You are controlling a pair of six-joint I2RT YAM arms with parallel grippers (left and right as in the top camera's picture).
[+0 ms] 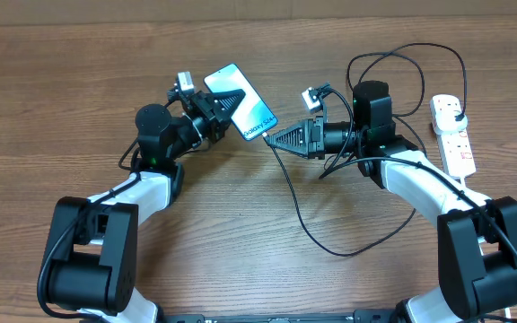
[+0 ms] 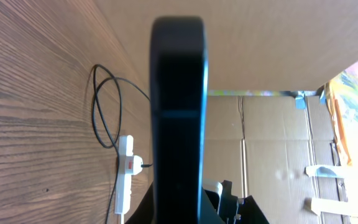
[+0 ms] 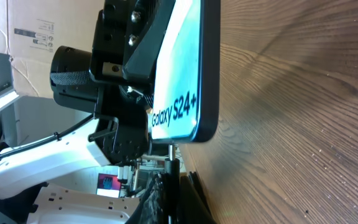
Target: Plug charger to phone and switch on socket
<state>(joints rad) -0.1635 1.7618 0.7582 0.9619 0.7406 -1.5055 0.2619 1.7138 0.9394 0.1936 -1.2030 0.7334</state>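
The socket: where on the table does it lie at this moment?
In the overhead view the socket lies on the table's right side, just outside the right arm, with the charger's cable looping to its left.

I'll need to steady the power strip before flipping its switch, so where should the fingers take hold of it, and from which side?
Probably best to grip the socket across its narrow width, near the middle of its length, coming straight down from above. It lies flat on the table with both long edges exposed, and the charger plug occupies the far end.
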